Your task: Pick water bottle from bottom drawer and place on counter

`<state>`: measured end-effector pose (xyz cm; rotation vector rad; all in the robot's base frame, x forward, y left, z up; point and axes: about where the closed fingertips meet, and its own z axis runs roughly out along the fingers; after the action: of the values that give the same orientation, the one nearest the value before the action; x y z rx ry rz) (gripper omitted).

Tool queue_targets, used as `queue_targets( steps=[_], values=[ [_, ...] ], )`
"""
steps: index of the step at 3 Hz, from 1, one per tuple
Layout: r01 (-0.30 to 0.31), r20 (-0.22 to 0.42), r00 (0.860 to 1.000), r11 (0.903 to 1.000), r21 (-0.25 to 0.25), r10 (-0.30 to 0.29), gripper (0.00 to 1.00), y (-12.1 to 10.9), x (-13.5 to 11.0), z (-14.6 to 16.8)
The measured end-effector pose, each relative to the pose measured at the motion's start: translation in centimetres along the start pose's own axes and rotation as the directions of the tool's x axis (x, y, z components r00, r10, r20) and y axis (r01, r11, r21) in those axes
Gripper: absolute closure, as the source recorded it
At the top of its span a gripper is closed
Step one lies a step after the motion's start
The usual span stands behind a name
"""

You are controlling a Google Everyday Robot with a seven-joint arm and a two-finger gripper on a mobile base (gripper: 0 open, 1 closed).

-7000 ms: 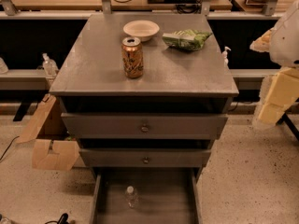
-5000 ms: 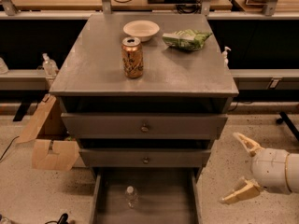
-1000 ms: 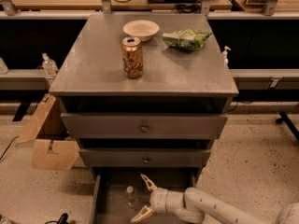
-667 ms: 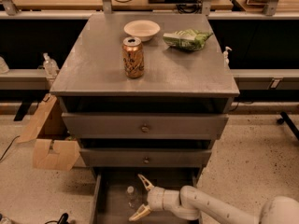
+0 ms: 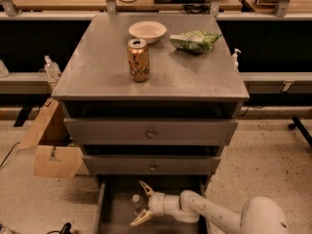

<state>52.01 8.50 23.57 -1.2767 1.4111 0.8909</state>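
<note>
The water bottle (image 5: 137, 202), small and clear with a white cap, stands upright on the floor of the open bottom drawer (image 5: 113, 216). My gripper (image 5: 143, 204) is inside the drawer at the bottle's right side, open, one finger behind the bottle and one in front, the bottle at the mouth of the gap. My white arm (image 5: 214, 213) reaches in from the lower right. The counter (image 5: 102, 72) is the grey cabinet top above.
On the counter stand an orange-gold soda can (image 5: 138, 60), a white bowl (image 5: 147, 31) and a green chip bag (image 5: 195, 41). Two shut knobbed drawers (image 5: 151, 132) sit above the open one. A cardboard box (image 5: 50, 145) lies on the floor at left. Pump bottles (image 5: 50, 68) stand on side shelves.
My arm came from the right side down into the bottom drawer. In the last second the open gripper has slid left, closing in on the water bottle.
</note>
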Motion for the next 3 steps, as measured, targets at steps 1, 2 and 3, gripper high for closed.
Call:
queue_targets(
  steps=[1,2,3],
  values=[
    [-0.018,0.013,1.0,0.9997,-0.014,0.018,0.24,-0.3,1.4,1.2],
    [-0.057,0.017,0.998,0.9972,-0.048,0.058,0.45,1.0,1.1,1.6],
    [-0.052,0.032,0.998,0.9967,-0.062,0.054,0.7,1.6,-3.4,-0.2]
  ],
)
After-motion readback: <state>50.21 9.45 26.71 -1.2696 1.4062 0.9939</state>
